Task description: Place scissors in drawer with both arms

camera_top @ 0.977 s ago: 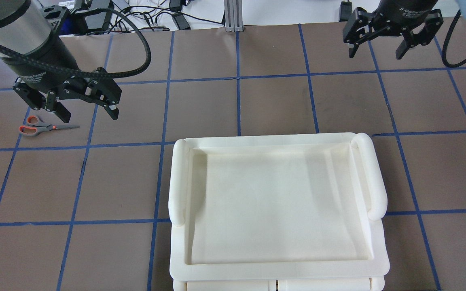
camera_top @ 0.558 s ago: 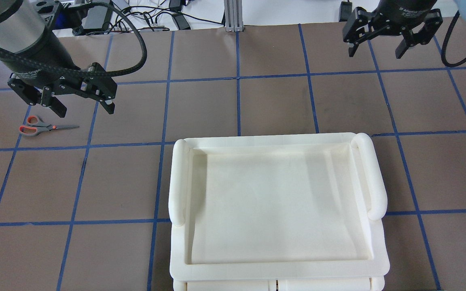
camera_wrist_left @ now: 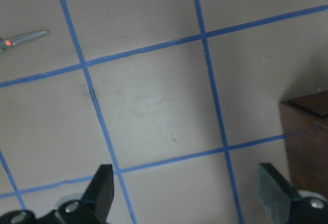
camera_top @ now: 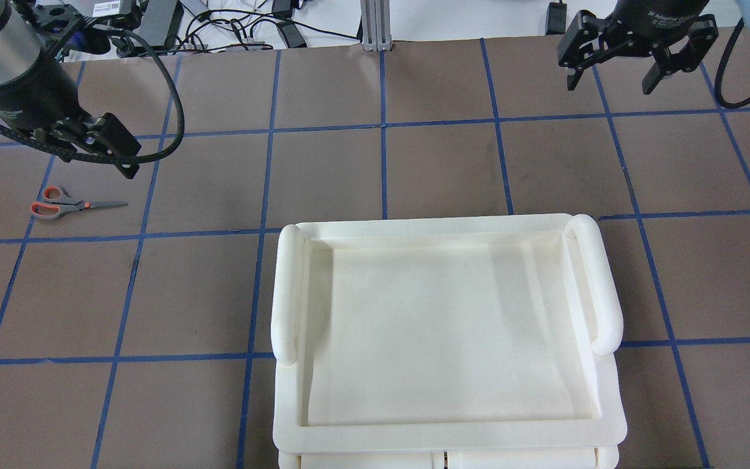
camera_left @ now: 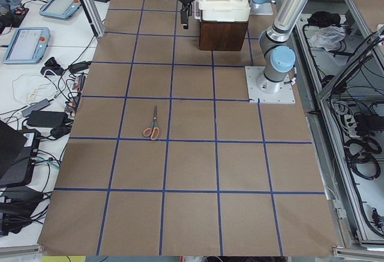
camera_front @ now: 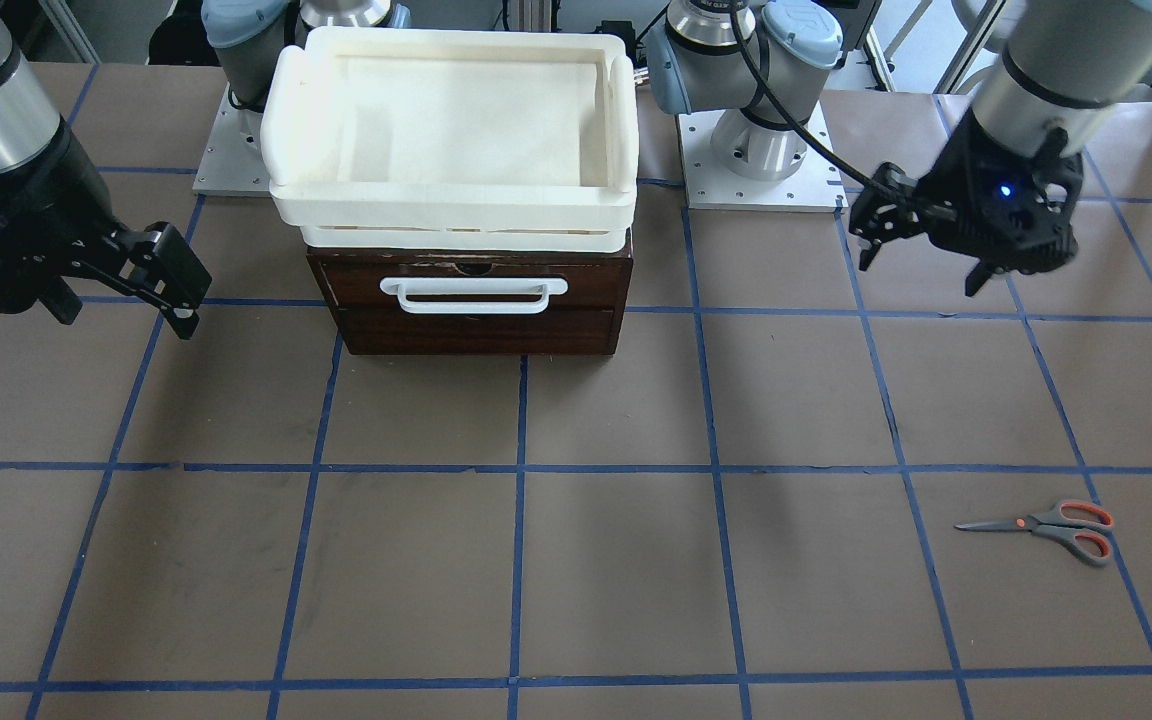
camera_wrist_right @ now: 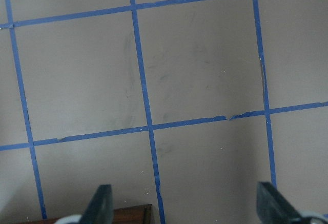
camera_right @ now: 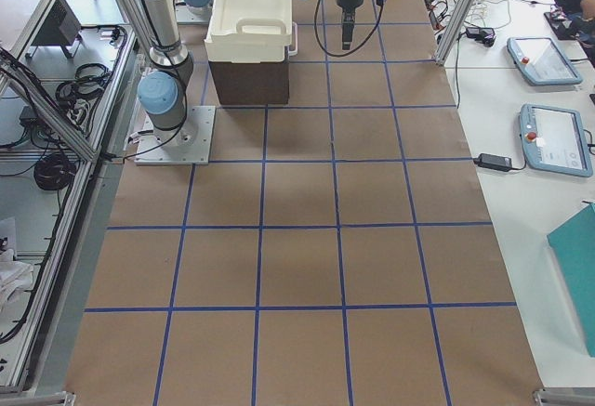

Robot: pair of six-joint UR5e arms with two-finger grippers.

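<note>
Since a second ago the left gripper point(camera_front: 921, 272) has swung off, up and to the left in the overhead view. It turned as it went, so from above only one of its fingers now shows clear of the wrist. The right gripper point(camera_top: 609, 85) has barely drifted, just a touch toward the top right of that view.

The scissors point(camera_top: 72, 204) have not budged. They lie flat and closed on the brown table point(camera_front: 616, 560) on the robot's left side, inside one blue-taped square. Their handles point toward the table's end and their blades toward the middle.

The left gripper hangs in the air near them without touching, its fingers spread wide and holding nothing. Its wrist camera catches only the blade tip at the top left and a corner of dark wood at the right edge.

The right gripper's fingers are also wide apart and empty. It hovers over the table on the other side of the drawer point(camera_front: 476, 325).

The drawer is shut, with its white handle point(camera_front: 474, 293) facing away from the robot. The cream tray point(camera_front: 451, 215) sits on top of it. Scissors and drawer are well apart.
</note>
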